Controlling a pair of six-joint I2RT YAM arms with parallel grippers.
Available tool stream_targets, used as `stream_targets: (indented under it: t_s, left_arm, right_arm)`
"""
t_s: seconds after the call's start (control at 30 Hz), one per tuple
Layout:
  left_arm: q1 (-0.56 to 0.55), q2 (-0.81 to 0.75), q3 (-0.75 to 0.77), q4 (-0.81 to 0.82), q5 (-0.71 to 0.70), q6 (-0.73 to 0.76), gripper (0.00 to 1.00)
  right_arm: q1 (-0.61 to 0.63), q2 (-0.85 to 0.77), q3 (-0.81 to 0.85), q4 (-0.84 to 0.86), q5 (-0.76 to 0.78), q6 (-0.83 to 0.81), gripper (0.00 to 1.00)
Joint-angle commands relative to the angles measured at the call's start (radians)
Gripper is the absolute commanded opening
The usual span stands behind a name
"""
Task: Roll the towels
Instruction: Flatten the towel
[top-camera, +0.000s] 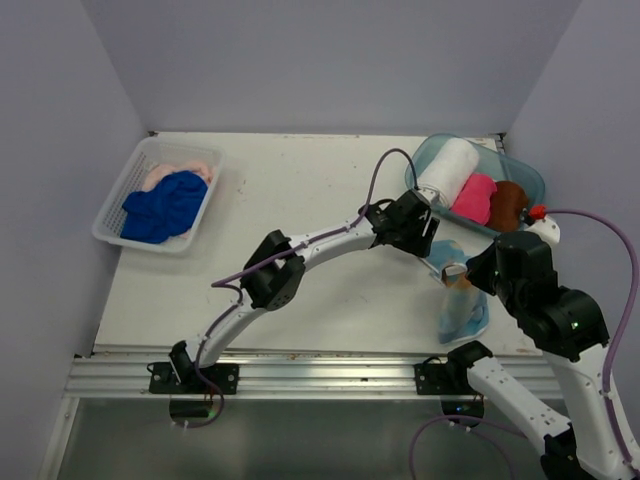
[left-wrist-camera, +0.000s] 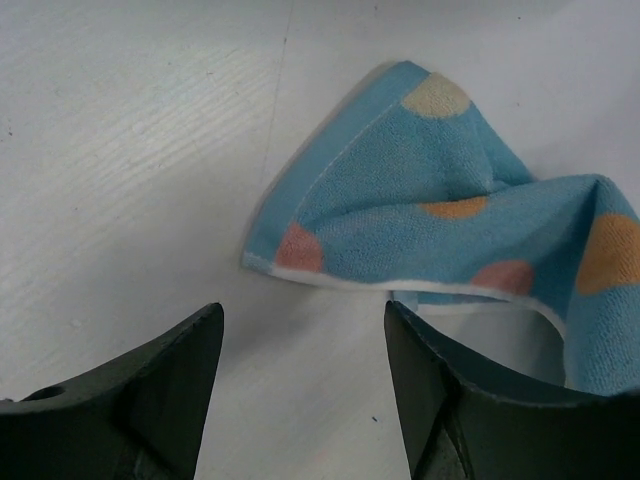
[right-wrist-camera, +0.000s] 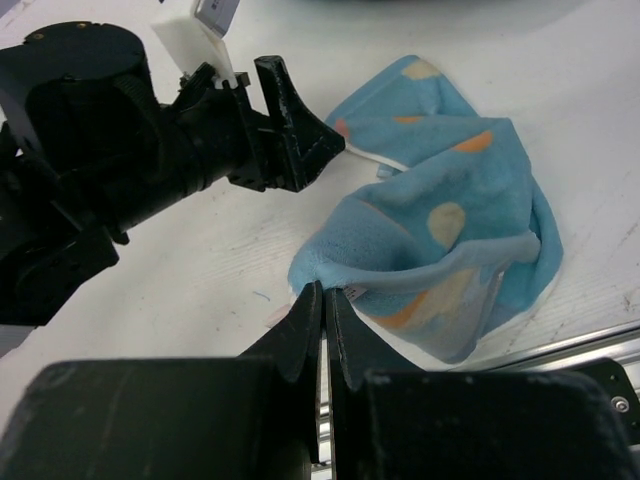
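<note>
Terry cloth in light blue with coloured spots, the light blue towel (top-camera: 465, 315) lies crumpled on the white bench (top-camera: 300, 200) at the near right, just beside the bench's near edge. It is not rolled; it is bunched in loose folds, with one corner spread flat toward the far side.

The left arm (top-camera: 320, 245) reaches across the bench to the right, and its end is just on the near side of the clear teal tub (top-camera: 528, 180). In the left wrist view the left jaws stand wide apart with only bare bench (left-wrist-camera: 130, 150) between them. The flat corner of the towel (left-wrist-camera: 420, 180) lies a little beyond the fingers (left-wrist-camera: 150, 390) and does not touch them.

The right arm (top-camera: 545, 300) bends over the towel from the near side. In the right wrist view the right jaws are pressed together, and an edge of the towel (right-wrist-camera: 450, 230) is pinched at their tips; the cloth rises in a fold from that place. The black left arm (right-wrist-camera: 120, 150) is near, on the other side of the towel.

Inside the tub, at the far right, a white towel (top-camera: 448, 168), a pink towel (top-camera: 475, 198) and a brown towel (top-camera: 508, 203) lie side by side as rolls.

At the far left a white lattice basket (top-camera: 115, 205) holds a royal blue towel (top-camera: 165, 205) in a loose heap, and a peach towel (top-camera: 190, 165) behind it.
</note>
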Motion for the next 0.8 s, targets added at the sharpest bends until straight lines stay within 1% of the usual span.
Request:
stream_targets:
  t_s: [0.0, 0.07, 0.2, 0.37, 0.47, 0.67, 0.7, 0.73, 0.77]
  left_arm:
    - [-0.007, 0.049, 0.083, 0.013, -0.038, 0.037, 0.69]
    - [-0.01, 0.083, 0.117, 0.014, -0.084, 0.051, 0.68]
    - [-0.018, 0.113, 0.133, 0.045, -0.111, 0.066, 0.68]
    - [-0.044, 0.169, 0.182, 0.031, -0.156, 0.096, 0.65]
    - [-0.056, 0.182, 0.18, 0.024, -0.174, 0.111, 0.59]
    - [-0.061, 0.201, 0.168, 0.004, -0.173, 0.117, 0.5]
    - [-0.063, 0.202, 0.169, 0.007, -0.171, 0.119, 0.46]
    - [-0.064, 0.208, 0.169, 0.007, -0.171, 0.123, 0.43]
    - [-0.067, 0.212, 0.174, 0.007, -0.171, 0.123, 0.36]
  right_arm:
    - [-0.006, 0.016, -0.004, 0.026, -0.014, 0.023, 0.0]
    - [-0.004, 0.014, -0.006, 0.023, -0.013, 0.024, 0.0]
    - [-0.004, 0.01, -0.01, 0.016, -0.013, 0.025, 0.0]
    - [-0.006, 0.011, -0.018, 0.023, -0.019, 0.033, 0.0]
    - [-0.004, 0.014, -0.021, 0.024, -0.021, 0.033, 0.0]
    - [-0.004, 0.016, -0.019, 0.029, -0.014, 0.034, 0.0]
    - [-0.004, 0.017, -0.022, 0.03, -0.016, 0.036, 0.0]
    - [-0.006, 0.016, -0.021, 0.033, -0.017, 0.037, 0.0]
    - [-0.006, 0.017, -0.019, 0.033, -0.018, 0.036, 0.0]
